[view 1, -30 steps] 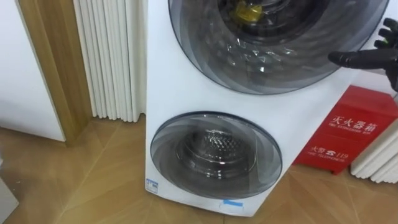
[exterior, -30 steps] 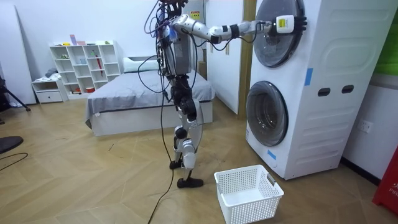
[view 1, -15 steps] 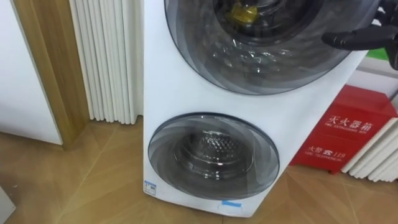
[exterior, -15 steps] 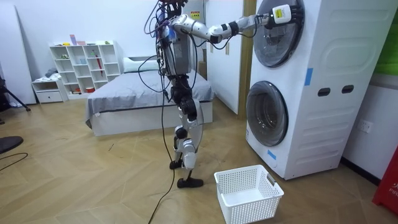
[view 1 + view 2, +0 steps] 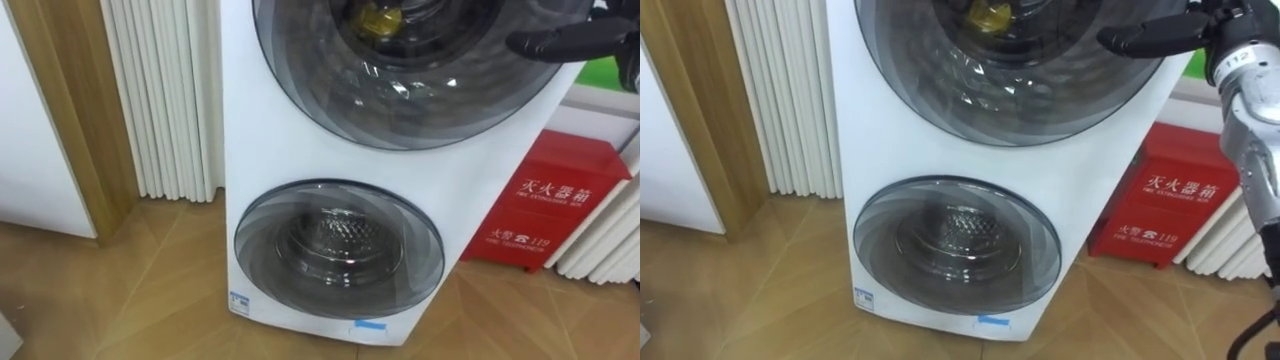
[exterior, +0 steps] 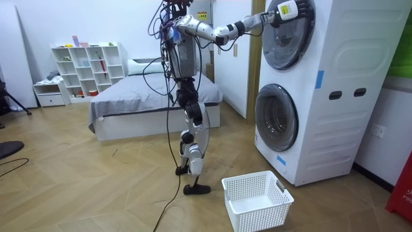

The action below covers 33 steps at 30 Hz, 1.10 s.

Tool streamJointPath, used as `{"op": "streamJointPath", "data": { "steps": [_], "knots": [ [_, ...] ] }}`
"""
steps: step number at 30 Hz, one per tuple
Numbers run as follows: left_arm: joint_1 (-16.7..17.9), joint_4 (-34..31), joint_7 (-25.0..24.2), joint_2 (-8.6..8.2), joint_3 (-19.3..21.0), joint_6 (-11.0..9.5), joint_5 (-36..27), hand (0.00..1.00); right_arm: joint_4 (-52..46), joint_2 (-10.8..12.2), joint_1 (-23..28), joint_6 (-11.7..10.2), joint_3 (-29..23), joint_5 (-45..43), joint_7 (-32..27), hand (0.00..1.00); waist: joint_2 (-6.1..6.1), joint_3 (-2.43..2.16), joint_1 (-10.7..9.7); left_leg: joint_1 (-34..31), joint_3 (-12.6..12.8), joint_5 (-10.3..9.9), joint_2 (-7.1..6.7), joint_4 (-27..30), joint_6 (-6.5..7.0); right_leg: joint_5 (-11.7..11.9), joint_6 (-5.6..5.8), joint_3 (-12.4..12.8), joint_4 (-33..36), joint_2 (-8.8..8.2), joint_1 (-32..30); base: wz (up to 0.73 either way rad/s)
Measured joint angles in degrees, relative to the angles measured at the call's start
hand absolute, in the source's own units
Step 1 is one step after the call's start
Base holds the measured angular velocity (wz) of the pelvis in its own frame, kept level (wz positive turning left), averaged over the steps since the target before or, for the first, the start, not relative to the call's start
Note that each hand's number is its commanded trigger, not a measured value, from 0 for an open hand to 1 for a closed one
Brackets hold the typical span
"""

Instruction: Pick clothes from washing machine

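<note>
A white stacked washing machine [image 5: 290, 150] stands right in front of me, with two round dark glass doors, both closed. Behind the upper door [image 5: 400, 80] a yellow item [image 5: 378, 18] lies in the drum. The lower door [image 5: 338, 250] lets me see a bare metal drum. My right hand [image 5: 1160, 36] reaches in from the right with a dark finger lying straight across the upper door's right rim. In the room view I stand upright beside the machine, this hand [image 6: 285, 10] raised high against the upper door.
A red box [image 5: 560, 205] sits on the floor to the right of the machine, and white ribbed panels [image 5: 160, 90] to its left. In the room view a white laundry basket [image 6: 257, 201] stands on the wooden floor by my feet; a bed [image 6: 148, 103] lies behind me.
My right hand has risen along the upper door's rim. The eye view has shifted a little to the right. Both doors remain closed.
</note>
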Motion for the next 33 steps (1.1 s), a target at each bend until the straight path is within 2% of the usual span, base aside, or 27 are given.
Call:
{"op": "streamJointPath", "data": {
  "steps": [5, 9, 12, 14, 17, 23, 25, 26, 30, 33],
  "knots": [
    [-0.23, 0.22, 0.00, 0.49, -1.45, 0.09, -2.07, 0.00, 0.00, 0.66, 0.02, 0.06, 1.71, 1.80, -1.34, 0.00, -0.26, 0.13, 0.87, 1.13, 1.20, 0.00, 0.31, -0.14, -0.01, 0.09, -0.19, 0.36, -0.18, 0.18, 0.62, -0.13],
    [-0.14, 0.35, 0.00, 1.11, -2.31, 0.46, -2.21, 0.00, -0.68, 3.29, 0.16, 0.44, 1.92, 1.56, -3.41, 0.00, -0.25, 0.21, 0.93, 1.70, 1.87, -0.02, 0.48, -0.47, -0.04, -0.12, -0.22, 1.61, -0.16, 0.46, 0.83, -0.08],
    [-0.37, 0.32, 0.01, 1.60, -2.35, 0.46, -2.23, 0.00, -2.80, 4.36, 1.48, 0.21, 1.92, 1.54, -4.75, 0.00, -0.20, 0.24, 0.99, 1.79, 2.08, -0.13, 0.86, -0.38, -0.23, 0.03, -0.46, 1.81, -0.24, 0.86, 0.83, -0.06],
    [-0.64, 0.34, 0.04, 1.68, -2.50, 0.46, -2.27, 0.00, -3.86, 4.58, 2.90, -1.13, 1.92, 1.56, -4.90, 0.00, 0.05, 0.40, 0.99, 1.79, 2.08, -0.17, 1.06, -0.38, -0.33, 0.12, -0.62, 1.81, -0.33, 1.06, 0.88, -0.05],
    [-1.36, 1.35, 0.73, 1.74, -4.90, 0.30, -3.37, 0.00, -7.69, 4.89, 7.22, -3.73, 0.84, 1.76, -5.82, 0.00, 0.35, 0.56, 0.99, 1.74, 2.15, -0.20, 1.16, -0.02, -0.40, 0.12, -0.75, 1.71, -0.40, 1.15, 0.87, 0.00],
    [-1.03, 2.43, 1.50, 1.71, -6.12, -0.02, -3.43, 0.00, -18.64, 8.69, 19.74, -9.97, -4.88, 1.61, -6.78, 0.00, 0.65, 0.50, 0.99, 1.71, 2.16, -0.37, 1.20, 0.32, -0.58, 0.16, -0.77, 1.94, -0.81, 1.21, 1.27, 0.01],
    [-1.00, 2.42, 1.64, 1.67, -6.25, -0.28, -3.41, 0.00, -20.37, 10.05, 23.36, -12.45, -5.00, 1.61, -6.76, 0.00, 1.32, 0.38, 0.78, 1.91, 2.12, -0.41, 1.22, 0.30, -0.60, 0.20, -0.77, 1.94, -0.89, 1.25, 1.63, 0.00],
    [-1.01, 2.43, 1.69, 1.66, -6.42, -0.47, -3.43, 0.00, -20.43, 10.42, 23.96, -12.74, -5.00, 1.63, -6.67, 0.00, 1.58, 0.47, 0.70, 2.13, 2.11, -0.44, 1.22, 0.22, -0.61, 0.23, -0.74, 1.95, -0.98, 1.28, 1.86, 0.00],
    [-1.02, 2.44, 1.75, 1.50, -7.72, -1.43, -3.34, 0.00, -20.89, 13.31, 29.33, -13.19, -5.00, 1.86, -4.94, 0.00, 3.48, 0.16, 0.69, 2.81, 2.20, -0.48, 1.21, -0.47, -0.62, 0.20, -0.67, 2.03, -0.95, 1.32, 2.08, 0.00],
    [-0.75, 2.45, 1.74, 1.42, -7.91, -2.22, -3.32, 0.00, -23.07, 14.30, 32.68, -13.08, -4.62, 4.28, -4.04, 0.00, 4.00, -0.02, 0.58, 2.56, 2.34, -0.47, 1.23, -0.48, -0.64, 0.20, -0.67, 2.02, -0.89, 1.31, 1.73, -0.03]
  ]
}}
